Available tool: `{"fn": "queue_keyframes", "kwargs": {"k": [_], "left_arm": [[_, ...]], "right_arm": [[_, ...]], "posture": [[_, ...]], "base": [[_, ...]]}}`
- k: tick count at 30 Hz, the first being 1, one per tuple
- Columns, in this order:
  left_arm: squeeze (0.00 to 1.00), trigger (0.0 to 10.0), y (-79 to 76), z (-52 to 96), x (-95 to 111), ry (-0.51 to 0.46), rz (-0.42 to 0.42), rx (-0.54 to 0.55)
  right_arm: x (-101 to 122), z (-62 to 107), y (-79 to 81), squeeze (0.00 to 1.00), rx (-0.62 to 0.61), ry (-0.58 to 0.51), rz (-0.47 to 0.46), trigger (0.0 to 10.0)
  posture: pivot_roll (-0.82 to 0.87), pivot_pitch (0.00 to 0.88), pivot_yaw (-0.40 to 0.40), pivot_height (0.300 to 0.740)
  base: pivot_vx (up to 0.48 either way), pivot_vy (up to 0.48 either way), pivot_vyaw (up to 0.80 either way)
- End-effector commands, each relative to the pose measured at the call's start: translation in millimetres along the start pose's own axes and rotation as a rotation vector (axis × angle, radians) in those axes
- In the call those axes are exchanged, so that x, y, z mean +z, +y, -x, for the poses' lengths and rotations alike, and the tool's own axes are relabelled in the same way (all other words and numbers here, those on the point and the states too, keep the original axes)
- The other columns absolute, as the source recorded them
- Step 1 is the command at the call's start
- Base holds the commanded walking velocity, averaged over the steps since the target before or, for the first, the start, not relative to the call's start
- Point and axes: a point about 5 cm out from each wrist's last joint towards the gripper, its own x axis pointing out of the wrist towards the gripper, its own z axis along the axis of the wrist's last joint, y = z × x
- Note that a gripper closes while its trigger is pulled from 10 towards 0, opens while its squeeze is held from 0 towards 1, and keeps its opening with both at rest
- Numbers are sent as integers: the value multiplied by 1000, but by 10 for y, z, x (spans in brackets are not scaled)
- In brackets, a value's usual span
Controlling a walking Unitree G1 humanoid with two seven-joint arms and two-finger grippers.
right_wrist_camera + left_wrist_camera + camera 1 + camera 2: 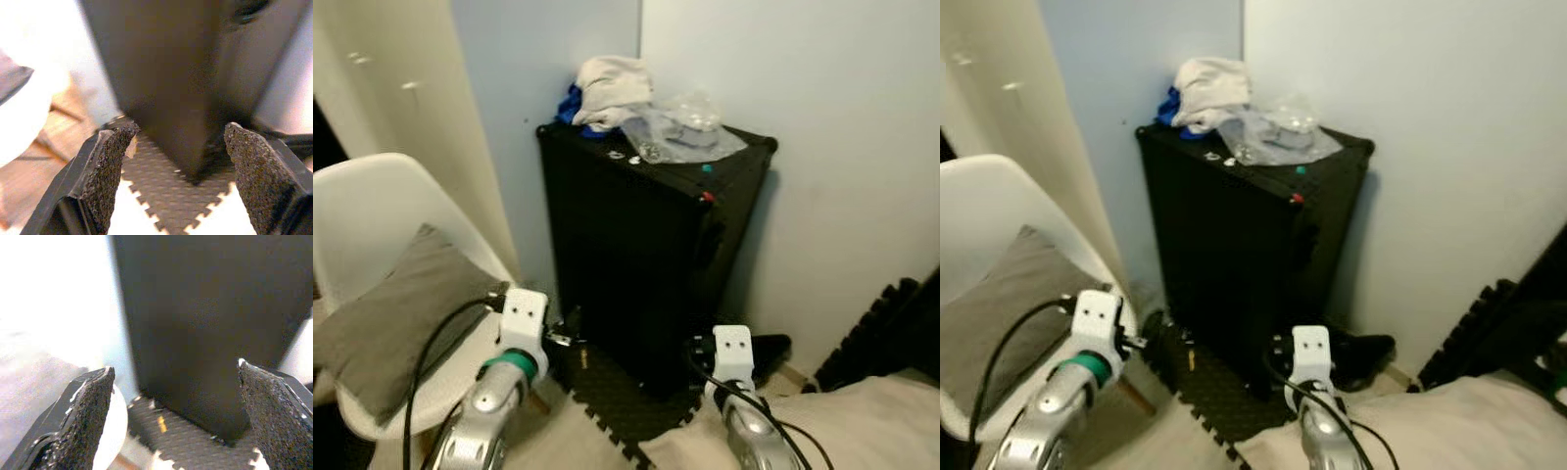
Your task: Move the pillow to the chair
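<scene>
The grey pillow [396, 318] already lies on the seat of the white chair [372, 201], propped against the backrest at about nine o'clock in the head views, its long axis running from eight o'clock up toward two o'clock. The left gripper [171, 426] is the nearer one: its wrist sits just beside the chair's front edge, with the pillow off at about ten o'clock from it, close but not touching. Its fingers are spread wide with nothing between them, and they look past the chair rim toward the black cabinet [646, 255] and the dark foam mat [617, 387] at its foot. The right gripper [173, 171] hangs at five o'clock, well apart from the pillow, equally wide open and empty, aimed at the cabinet's corner. Clothes and a clear bag [680, 127] sit on top of the cabinet at twelve o'clock. Judging from how things lie, the placing looks done; any tidying nudge would fall to the left arm.
</scene>
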Motion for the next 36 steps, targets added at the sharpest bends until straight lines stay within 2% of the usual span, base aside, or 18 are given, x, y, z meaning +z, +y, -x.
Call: {"fn": "queue_keyframes", "kwargs": {"k": [1,36], "left_arm": [[0,10000,-25,9,-47,25,7,-6],[0,10000,-13,9,-81,60,32,8]], "right_arm": [[-67,26,-29,0,-12,24,-6,10000],[-76,21,-19,0,-3,29,-6,10000]], "posture": [[46,0,95,740],[47,0,95,740]], "base": [[0,0,800],[0,0,800]]}}
